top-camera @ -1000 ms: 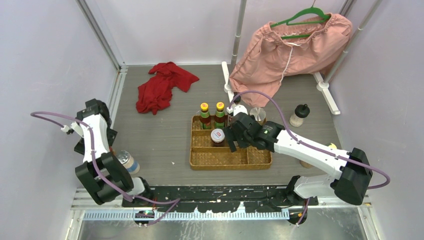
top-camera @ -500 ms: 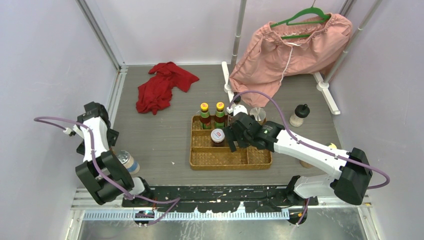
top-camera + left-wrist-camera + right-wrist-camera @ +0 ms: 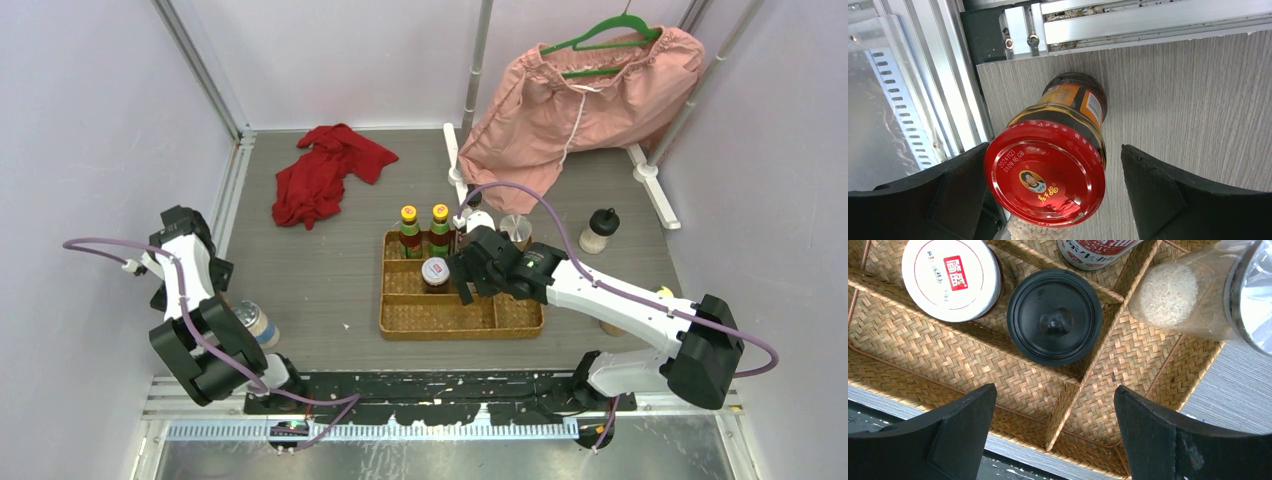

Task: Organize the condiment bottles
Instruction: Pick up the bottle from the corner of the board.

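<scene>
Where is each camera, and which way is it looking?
Top: high behind, facing down at the table and wicker tray; left arm and right arm show.
Left wrist: faces down at a red-lidded jar; the open left pincer straddles it.
Right wrist: faces down into the tray; the open right pincer frames it.
Shared: top and right wrist both show the white-lidded jar.

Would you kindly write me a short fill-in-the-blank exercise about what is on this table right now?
1. The tabletop jar between the fingers of the left end effector has a ____ lid.
2. In the wicker tray, the black-lidded jar stands beside a ____-lidded jar.
3. The pink shorts hang on a ____ hanger.

Missing words: red, white, green.
</scene>
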Robot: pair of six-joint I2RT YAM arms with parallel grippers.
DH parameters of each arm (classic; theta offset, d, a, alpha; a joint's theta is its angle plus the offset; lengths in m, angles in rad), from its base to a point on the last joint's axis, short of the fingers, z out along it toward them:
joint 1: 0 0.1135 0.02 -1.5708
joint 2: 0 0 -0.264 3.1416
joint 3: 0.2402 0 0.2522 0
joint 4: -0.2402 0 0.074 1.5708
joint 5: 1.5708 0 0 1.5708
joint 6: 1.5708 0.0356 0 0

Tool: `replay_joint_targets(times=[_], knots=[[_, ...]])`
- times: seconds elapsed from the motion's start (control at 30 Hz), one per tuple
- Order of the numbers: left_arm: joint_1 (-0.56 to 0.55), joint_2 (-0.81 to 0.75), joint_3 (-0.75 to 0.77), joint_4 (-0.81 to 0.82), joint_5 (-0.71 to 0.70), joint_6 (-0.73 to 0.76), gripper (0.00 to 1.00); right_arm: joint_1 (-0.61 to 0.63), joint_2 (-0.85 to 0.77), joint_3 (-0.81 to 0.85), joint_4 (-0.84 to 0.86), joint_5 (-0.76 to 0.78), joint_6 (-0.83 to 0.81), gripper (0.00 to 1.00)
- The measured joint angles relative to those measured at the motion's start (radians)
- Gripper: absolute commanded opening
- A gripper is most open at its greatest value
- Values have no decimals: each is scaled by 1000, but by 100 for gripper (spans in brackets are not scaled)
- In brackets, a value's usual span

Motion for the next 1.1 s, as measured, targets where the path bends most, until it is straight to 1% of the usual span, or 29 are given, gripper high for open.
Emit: replay_joint_targets(times=[0.13, 0.3, 0.47, 0.7, 0.73, 0.93, 1.0, 1.1], knots=[[14, 2, 0, 14, 15, 5, 98, 0, 3, 0, 2, -1, 0, 93], [24, 14, 0, 25, 35, 17, 92, 0, 14, 0, 3, -3, 0, 93], [31, 22, 0, 26, 40, 19, 83, -1, 14, 0, 3, -4, 0, 93], [31, 32, 0, 27, 58, 22, 68, -2, 14, 0, 3, -3, 0, 93], [31, 32, 0, 29, 61, 23, 64, -2, 14, 0, 3, -3, 0, 93], [31, 32, 0, 45, 88, 50, 52, -2, 14, 0, 3, -3, 0, 93], [31, 32, 0, 55, 108, 66, 50, -2, 14, 0, 3, -3, 0, 93], [31, 33, 0, 71, 137, 84, 49, -3, 14, 0, 3, -3, 0, 93]])
